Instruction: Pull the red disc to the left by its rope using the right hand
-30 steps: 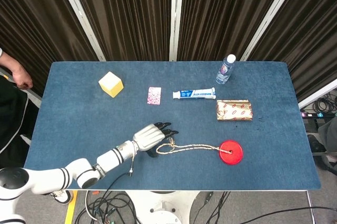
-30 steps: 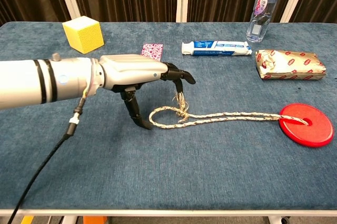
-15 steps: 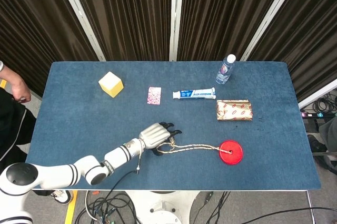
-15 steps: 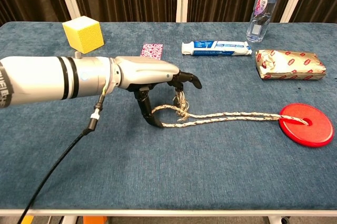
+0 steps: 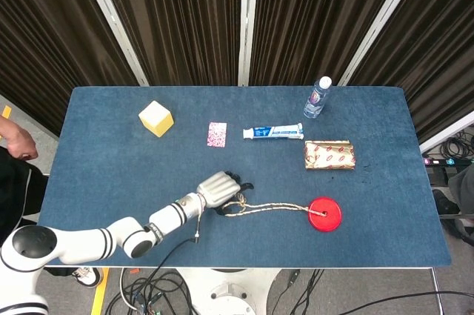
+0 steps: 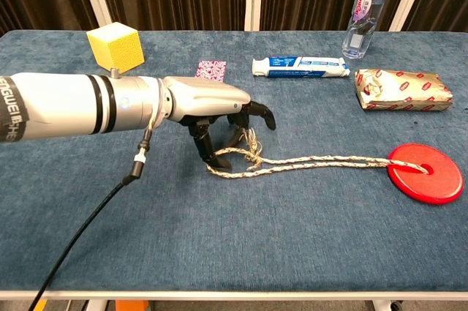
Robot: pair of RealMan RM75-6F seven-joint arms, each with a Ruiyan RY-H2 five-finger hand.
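Red disc [image 5: 324, 213] is seen flat at the table's [image 5: 111, 152] right front, rope [image 6: 322, 160] laid out leftward. Rope loop is hooked by curled fingers of the hand [image 6: 219, 110]; firm grip cannot be told. Pull judged not yet made.

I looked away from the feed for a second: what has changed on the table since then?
The hand slid right over the rope loop and curled its fingers down into it; a firm grip isn't clear. The red disc and the other items stayed put.
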